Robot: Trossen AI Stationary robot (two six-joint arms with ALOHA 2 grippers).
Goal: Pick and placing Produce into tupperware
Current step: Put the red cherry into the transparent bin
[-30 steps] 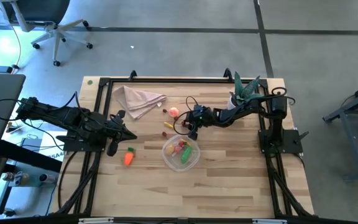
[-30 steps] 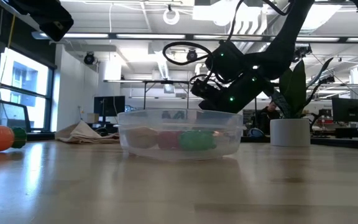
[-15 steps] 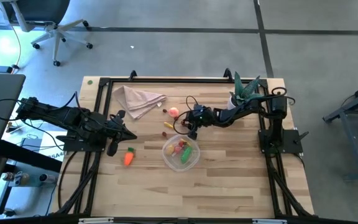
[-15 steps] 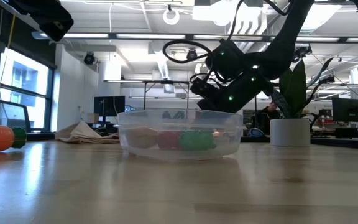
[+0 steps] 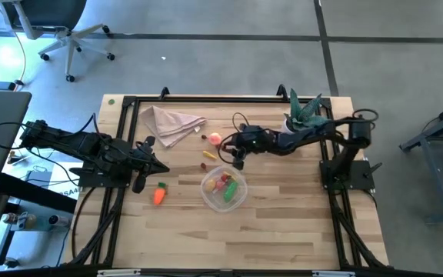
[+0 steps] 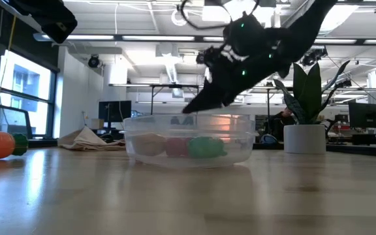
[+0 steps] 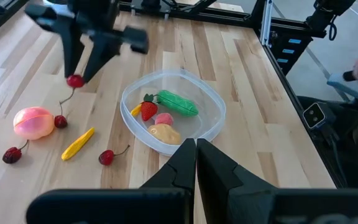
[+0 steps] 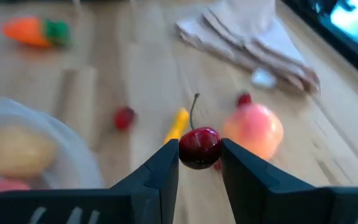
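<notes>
While the left claw (image 7: pixel 196 155) waits with its fingers pressed together over the left part of the tabletop (image 5: pixel 283 231), the right claw (image 8: pixel 199 163) hangs above the wood just beyond the far rim of the tupperware (image 5: pixel 224 188), pinching a dark red cherry (image 8: pixel 199 147) between its two fingertips. That cherry sits right at the tips of the fingers, its thin stem standing up away from them, and it is lifted clear of the wood. In the left wrist view the same cherry (image 7: pixel 75 81) shows as a red ball at the end of the right claw's fingers, off to the side of the container and not yet over it. On the wood near this claw lie a pink peach (image 5: pixel 214 138), a yellow piece (image 7: pixel 78 143) and three more loose cherries, one of them (image 7: pixel 107 157) close to the container's wall. Inside the tupperware rest a green pepper (image 7: pixel 178 103), a strawberry (image 7: pixel 148 109), a pink piece (image 7: pixel 163 119) and a tan potato (image 7: pixel 165 132). An orange carrot (image 5: pixel 158 194) lies well to the left of the container, near the left claw, and a beige napkin (image 5: pixel 171 122) sits at the far left.
</notes>
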